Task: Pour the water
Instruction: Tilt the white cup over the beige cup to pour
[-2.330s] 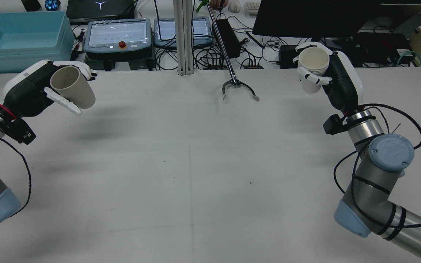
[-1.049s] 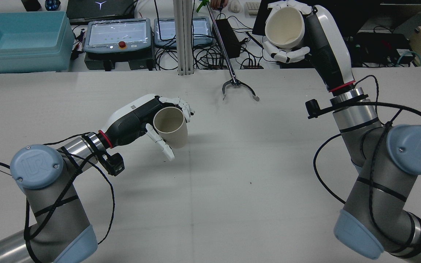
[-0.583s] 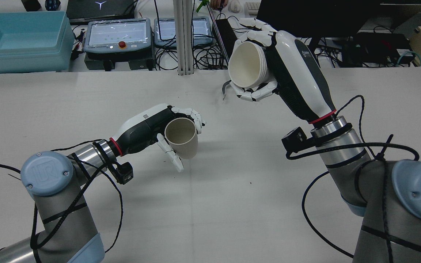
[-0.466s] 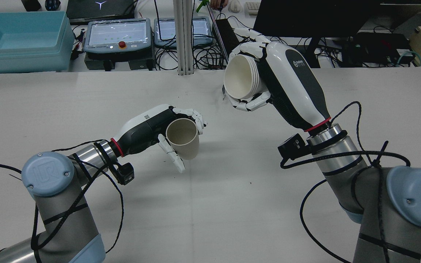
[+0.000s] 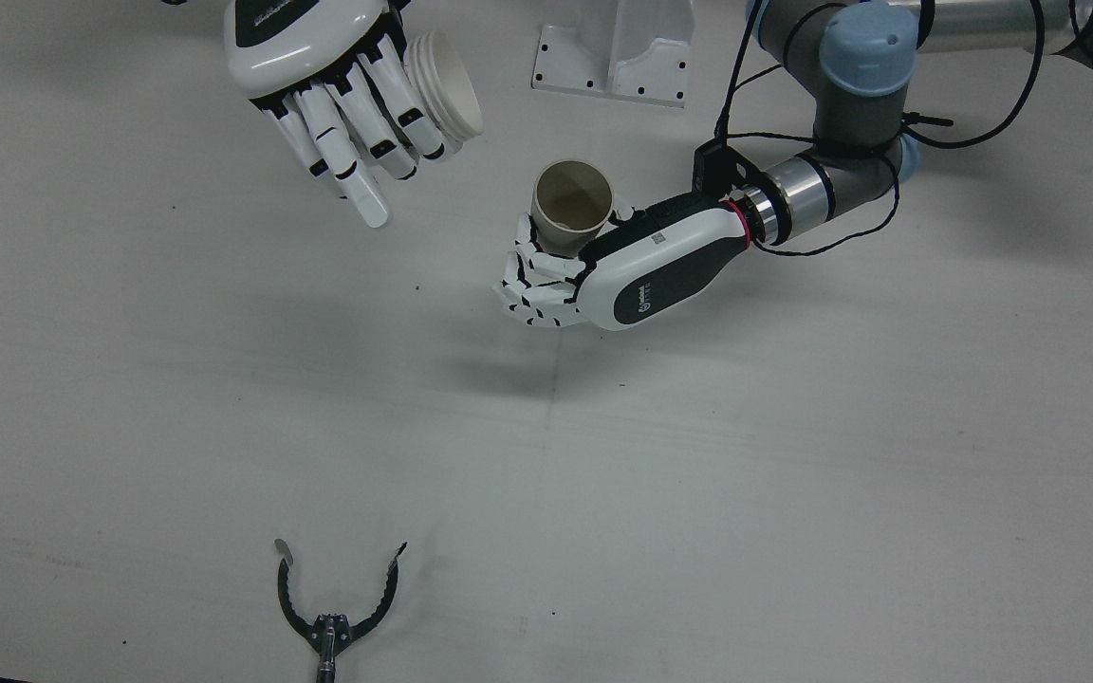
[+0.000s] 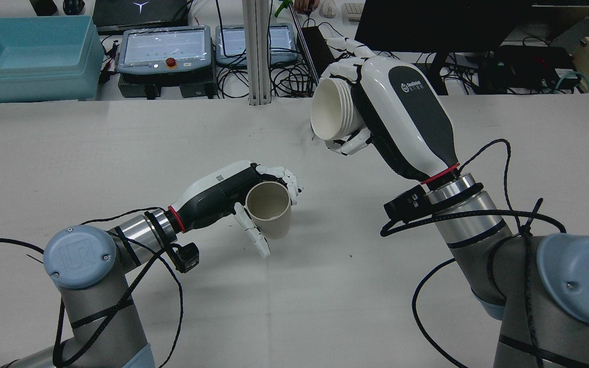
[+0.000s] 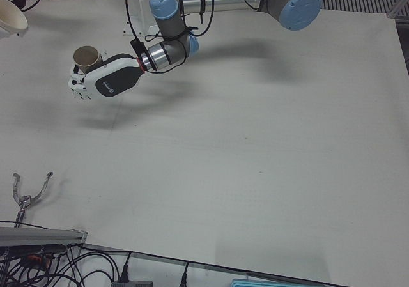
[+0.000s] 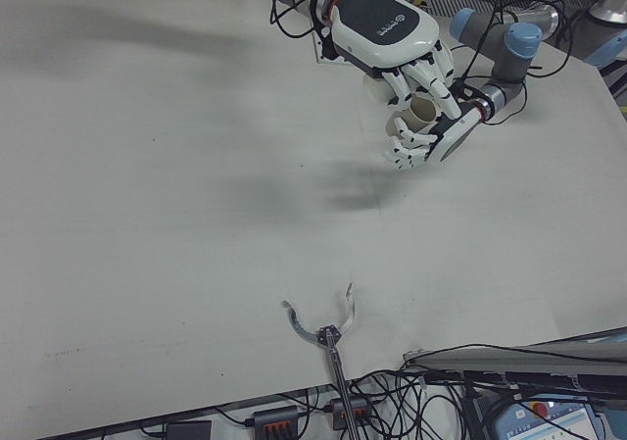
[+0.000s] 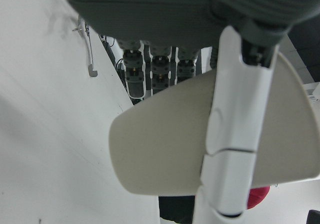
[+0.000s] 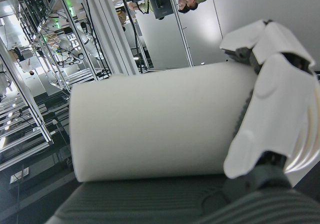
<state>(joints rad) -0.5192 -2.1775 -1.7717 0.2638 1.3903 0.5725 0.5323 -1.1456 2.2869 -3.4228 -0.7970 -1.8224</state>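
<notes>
Pouring looks set up but not finished: both cups are gripped and aloft, no water visible in any view. Rear view, left to right: left hand [image 6: 233, 191] has its fingers wrapped round the tan cup [image 6: 270, 209], held near upright just above the table [image 6: 120, 153] centre, mouth up and canted slightly toward the camera. Right hand [image 6: 376, 117] has its fingers closed on the white cup stack [image 6: 331, 115], higher and well apart, long axis near horizontal, mouth facing left-down toward the tan cup. Remaining: bring the mouths closer and tip further.
</notes>
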